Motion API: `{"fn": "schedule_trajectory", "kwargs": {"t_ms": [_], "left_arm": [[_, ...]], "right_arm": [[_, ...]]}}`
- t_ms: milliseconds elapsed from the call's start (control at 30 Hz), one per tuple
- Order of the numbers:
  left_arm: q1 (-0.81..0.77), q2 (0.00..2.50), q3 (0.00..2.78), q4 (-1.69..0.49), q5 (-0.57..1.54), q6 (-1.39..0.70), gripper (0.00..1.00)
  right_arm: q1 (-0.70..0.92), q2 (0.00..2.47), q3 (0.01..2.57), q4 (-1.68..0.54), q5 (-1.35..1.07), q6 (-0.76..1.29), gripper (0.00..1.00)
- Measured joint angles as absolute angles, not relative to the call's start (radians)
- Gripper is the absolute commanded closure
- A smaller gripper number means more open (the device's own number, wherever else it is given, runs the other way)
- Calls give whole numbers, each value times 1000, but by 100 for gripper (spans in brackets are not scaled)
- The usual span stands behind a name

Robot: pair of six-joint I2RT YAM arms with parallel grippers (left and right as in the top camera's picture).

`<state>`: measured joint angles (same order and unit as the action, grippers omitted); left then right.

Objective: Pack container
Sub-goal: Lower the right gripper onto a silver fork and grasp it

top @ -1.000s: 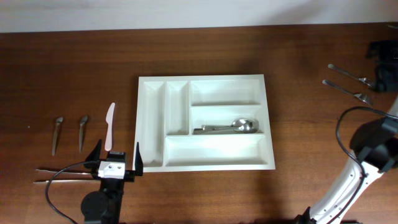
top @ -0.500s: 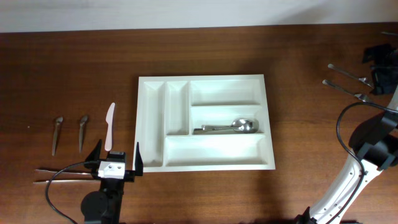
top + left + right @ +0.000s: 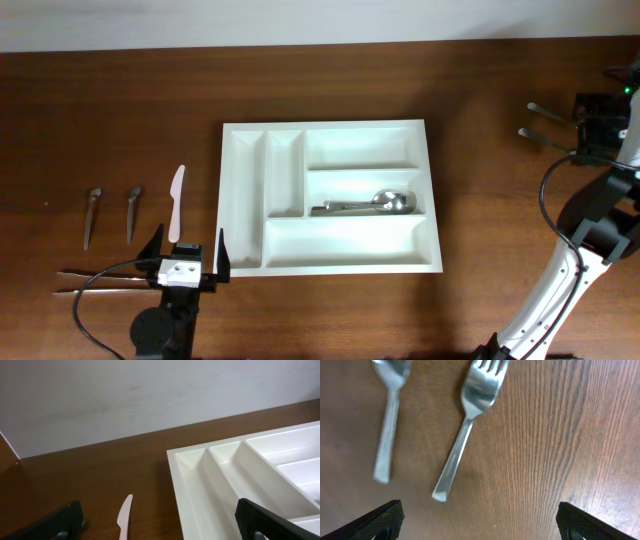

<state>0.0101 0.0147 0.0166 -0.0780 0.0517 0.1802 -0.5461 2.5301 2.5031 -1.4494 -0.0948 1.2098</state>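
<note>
The white container (image 3: 330, 127) lies mid-table, with metal spoons (image 3: 385, 203) in its middle long compartment. My left gripper (image 3: 189, 250) hovers open at the container's near left corner. In the left wrist view its jaws (image 3: 160, 527) stand wide, with a white plastic knife (image 3: 123, 517) and the container's edge (image 3: 175, 467) between them. My right gripper (image 3: 596, 122) is at the far right over two forks (image 3: 540, 122). In the right wrist view it (image 3: 480, 525) is open above bare wood, with the handles of one fork (image 3: 462, 435) and another (image 3: 387, 435) just ahead.
Left of the container lie the white knife (image 3: 177, 202), two small spoons (image 3: 92, 215) (image 3: 133, 210) and thin sticks (image 3: 95, 282) near the front edge. The right arm's cable and white links (image 3: 575, 270) hang over the right side.
My right gripper has shifted left over the heads of the two forks. The left arm and the cutlery have not moved.
</note>
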Motion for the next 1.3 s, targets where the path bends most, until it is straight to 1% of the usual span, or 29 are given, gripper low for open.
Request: {"fn": "schedule_trajectory", "kwargs": {"t_ms": [567, 833, 1300], "left_arm": [[10, 15, 17, -78, 52, 180, 1], [10, 15, 17, -78, 52, 180, 1], [10, 15, 17, -78, 52, 180, 1]], "right_arm": [[-546, 2636, 2502, -1382, -96, 1288, 1], [-546, 2650, 2501, -1368, -106, 1349, 1], [-546, 2655, 2451, -1359, -105, 1389, 1]]}}
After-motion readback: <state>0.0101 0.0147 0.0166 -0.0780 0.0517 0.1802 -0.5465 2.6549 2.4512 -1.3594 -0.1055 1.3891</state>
